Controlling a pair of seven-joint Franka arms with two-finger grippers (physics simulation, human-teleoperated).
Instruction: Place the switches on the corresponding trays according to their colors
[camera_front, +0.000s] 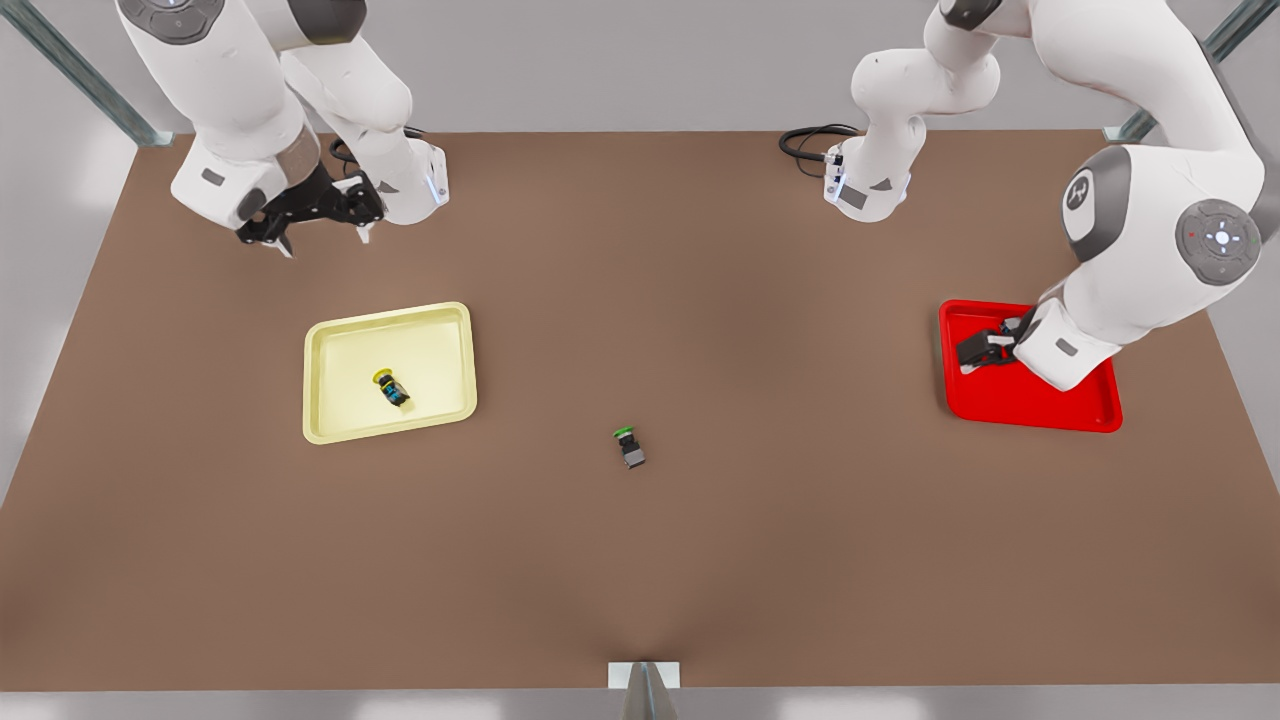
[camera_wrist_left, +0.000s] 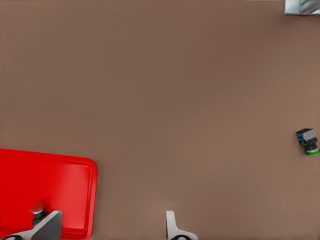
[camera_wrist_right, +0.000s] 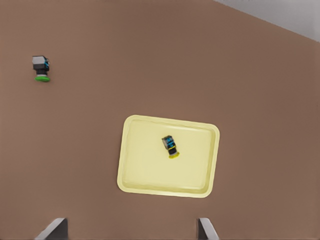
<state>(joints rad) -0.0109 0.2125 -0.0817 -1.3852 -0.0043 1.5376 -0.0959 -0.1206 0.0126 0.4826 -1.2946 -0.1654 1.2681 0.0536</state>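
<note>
Brown tabletop (camera_front: 640, 560) carries a pale yellow rimmed tray (camera_front: 330, 420) holding the yellow-capped switch (camera_front: 391, 387), a bright red rimmed tray (camera_front: 1030, 410), and a stray green-capped switch (camera_front: 630, 447) between them. Risk: the left gripper (camera_front: 985, 350), fingers spread over the red tray beside a red-capped switch (camera_wrist_left: 37, 211), could nudge it when rising. The right gripper (camera_front: 320, 225), open wide, hovers behind the yellow tray.
</note>
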